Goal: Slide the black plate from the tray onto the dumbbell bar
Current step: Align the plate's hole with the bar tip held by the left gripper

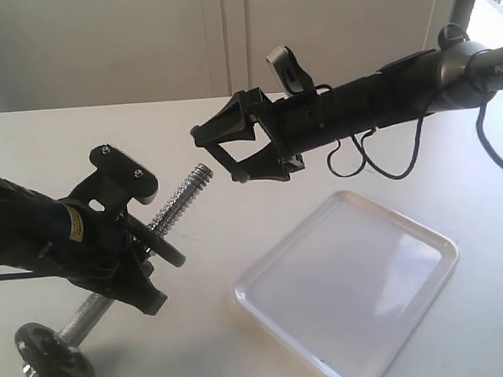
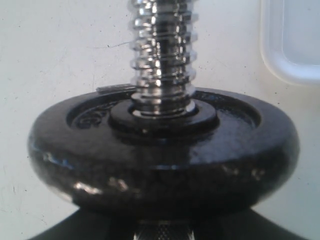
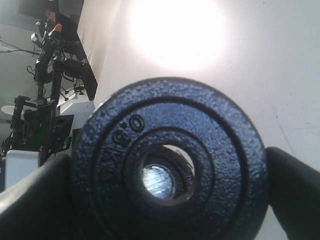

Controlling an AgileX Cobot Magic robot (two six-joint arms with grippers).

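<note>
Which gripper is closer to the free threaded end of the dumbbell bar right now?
Right. The right gripper holds the black plate just off that threaded end; the left gripper clamps the dumbbell bar farther down, behind another disc.

Three black plates (image 1: pixel 53 359) (image 1: pixel 165 249) (image 3: pixel 215 150), one bar (image 1: pixel 184 195), one tray (image 1: pixel 351 285)

My small round black cast-metal plate (image 3: pixel 220 150) is rough and pebbly, fairly matt. The other black metal disc (image 2: pixel 165 165) looks smoother and glossier. My threaded chrome steel bar (image 2: pixel 162 55) is mirror-shiny, and the white rectangular plastic tray (image 1: pixel 351 276) is slick gloss.
</note>
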